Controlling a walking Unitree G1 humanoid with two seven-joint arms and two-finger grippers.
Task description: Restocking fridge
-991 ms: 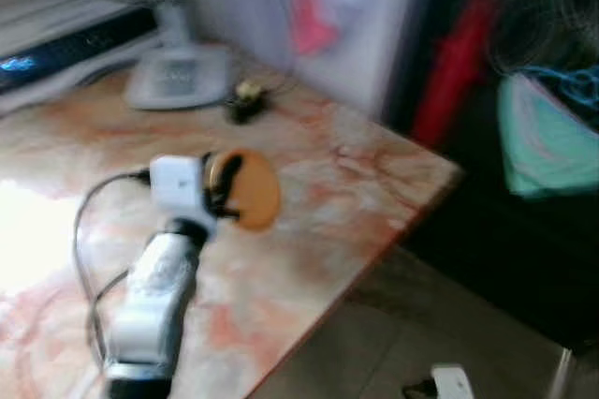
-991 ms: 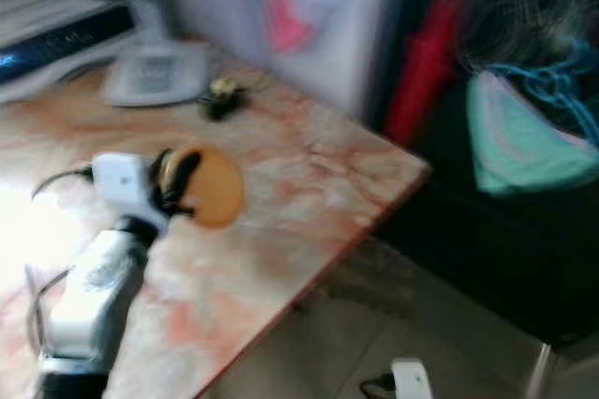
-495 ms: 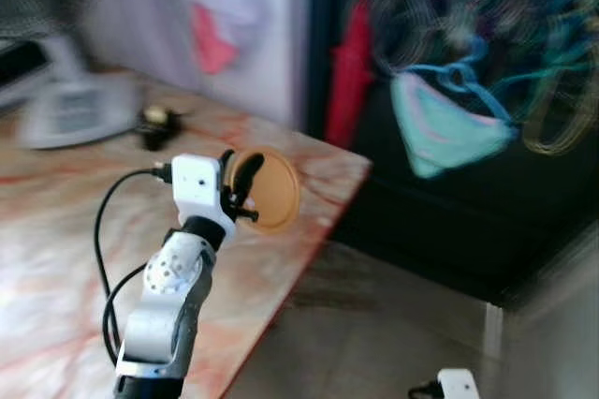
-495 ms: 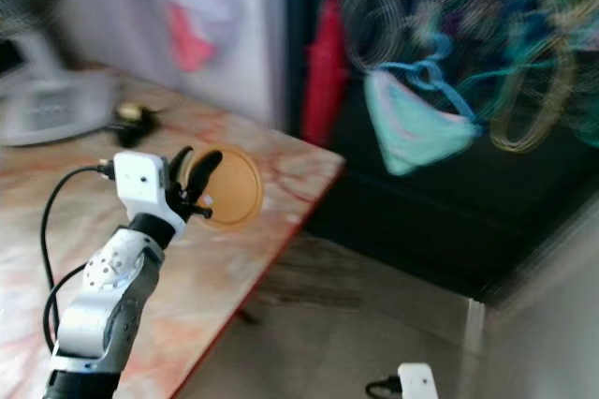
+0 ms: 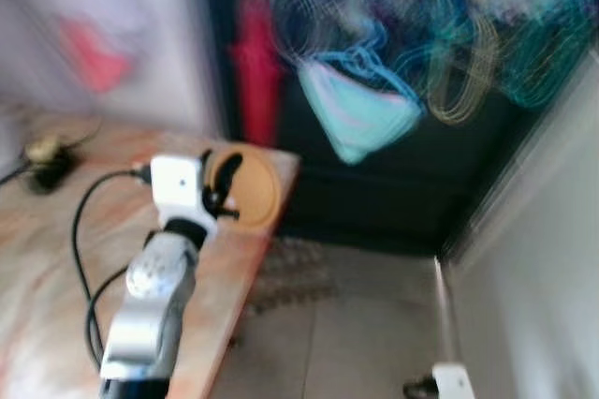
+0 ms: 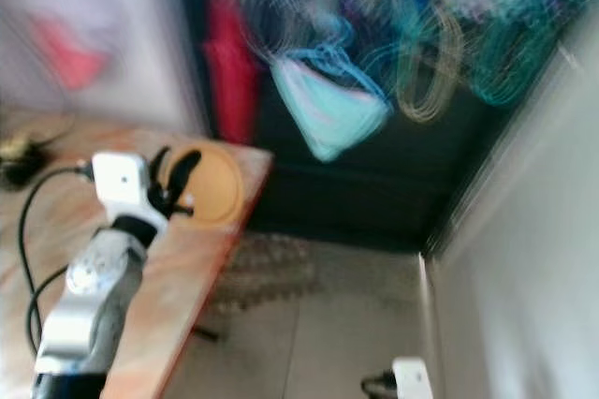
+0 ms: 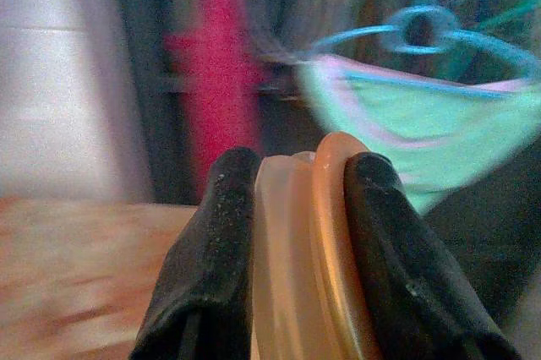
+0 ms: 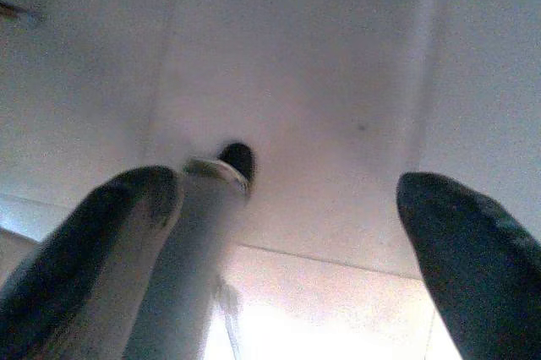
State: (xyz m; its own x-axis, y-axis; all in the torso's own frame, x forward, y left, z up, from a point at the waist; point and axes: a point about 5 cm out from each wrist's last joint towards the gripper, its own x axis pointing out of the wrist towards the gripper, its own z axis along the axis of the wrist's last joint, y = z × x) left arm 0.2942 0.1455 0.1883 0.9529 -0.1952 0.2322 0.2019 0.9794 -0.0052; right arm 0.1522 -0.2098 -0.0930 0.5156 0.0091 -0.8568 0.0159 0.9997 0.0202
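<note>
Left gripper (image 5: 223, 195) pinches a round orange lid (image 5: 248, 191) on edge, held over the marble table (image 5: 37, 268) corner. Right gripper (image 8: 279, 233) hangs idle, fingers spread. Beyond: dark doorway, hanging clothes (image 5: 356, 118), blurred. Advice: keep the pinch firm and lid steady while turning.

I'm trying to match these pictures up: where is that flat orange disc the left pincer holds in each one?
Left eye view: orange disc, left of centre, over the table corner.
Right eye view: left.
Left wrist view: bottom centre, between the black fingers.
Right wrist view: not seen.
Shared landmark: turquoise cloth.
</note>
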